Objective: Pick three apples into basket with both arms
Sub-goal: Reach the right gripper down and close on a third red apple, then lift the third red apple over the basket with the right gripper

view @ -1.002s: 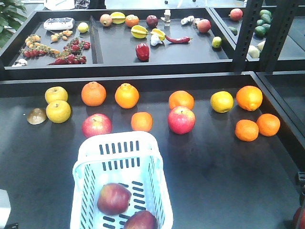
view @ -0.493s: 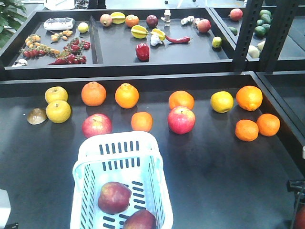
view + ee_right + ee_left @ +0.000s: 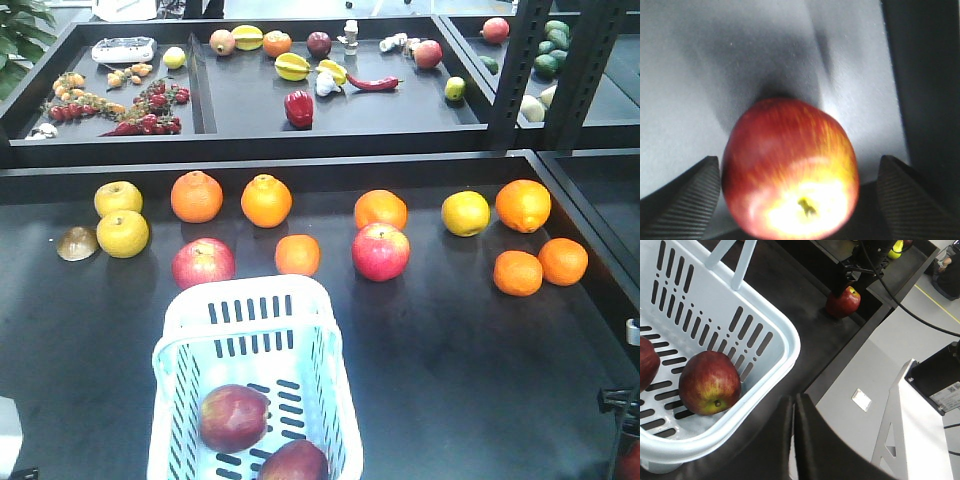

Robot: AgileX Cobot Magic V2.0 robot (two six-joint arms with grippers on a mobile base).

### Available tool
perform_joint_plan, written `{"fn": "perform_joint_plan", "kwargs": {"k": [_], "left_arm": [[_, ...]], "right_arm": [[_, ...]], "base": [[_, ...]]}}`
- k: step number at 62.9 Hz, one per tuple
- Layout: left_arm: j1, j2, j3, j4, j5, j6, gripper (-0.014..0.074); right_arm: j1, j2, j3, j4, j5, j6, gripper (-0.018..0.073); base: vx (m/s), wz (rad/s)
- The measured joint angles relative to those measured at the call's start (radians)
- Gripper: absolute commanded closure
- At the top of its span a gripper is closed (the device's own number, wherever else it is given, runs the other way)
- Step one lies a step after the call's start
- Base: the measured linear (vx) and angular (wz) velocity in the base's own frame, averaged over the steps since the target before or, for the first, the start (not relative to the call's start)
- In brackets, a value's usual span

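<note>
The pale blue-white basket (image 3: pixel 250 330) stands at the front of the black table and holds two dark red apples (image 3: pixel 234 417) (image 3: pixel 295 462). The left wrist view shows one of them (image 3: pixel 710 382) against the basket wall (image 3: pixel 765 335). My left gripper (image 3: pixel 792 401) is shut and empty, hovering just outside the basket's near corner. The third apple (image 3: pixel 790 170) lies on the table by the right front edge (image 3: pixel 843 301). My right gripper (image 3: pixel 797 200) is open around it, with a small gap showing on each side of the apple. In the front view only a sliver of this gripper (image 3: pixel 618 402) shows.
Behind the basket lie two brighter pinkish-red apples (image 3: pixel 203 262) (image 3: pixel 380 251), several oranges (image 3: pixel 297 254) and yellow fruits (image 3: pixel 122 233). Trays of mixed produce (image 3: pixel 299 108) stand at the back. The table's raised rim (image 3: pixel 600 250) and a drop to the floor (image 3: pixel 880 355) lie to the right.
The right gripper has sunk slightly at the lower right edge of the front view. The upper apple in the basket has rolled a little to the left.
</note>
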Motion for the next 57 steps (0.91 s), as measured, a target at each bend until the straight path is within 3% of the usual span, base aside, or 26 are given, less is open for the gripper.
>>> {"fn": "perform_joint_plan", "kwargs": {"k": [13,22,39,44,57], "left_arm": [[0.0,0.0,0.0,0.0,0.0,0.0,0.0603],[0.0,0.0,0.0,0.0,0.0,0.0,0.0603],[0.0,0.0,0.0,0.0,0.0,0.0,0.0603],[0.0,0.0,0.0,0.0,0.0,0.0,0.0603],[0.0,0.0,0.0,0.0,0.0,0.0,0.0603]], "right_arm": [[0.0,0.046,0.0,0.0,-0.013,0.0,-0.0017],[0.0,0.051,-0.002,0.0,-0.013,0.0,0.0065],[0.0,0.002,-0.002,0.039,-0.01,-0.012,0.0473],[0.0,-0.044,-0.002,0.085,-0.002,-0.058,0.0571],[0.016,-0.224,-0.002,0.36,0.081,-0.305,0.0567]], "base": [[0.0,0.0],[0.0,0.0],[0.0,0.0],[0.0,0.0],[0.0,0.0]]}}
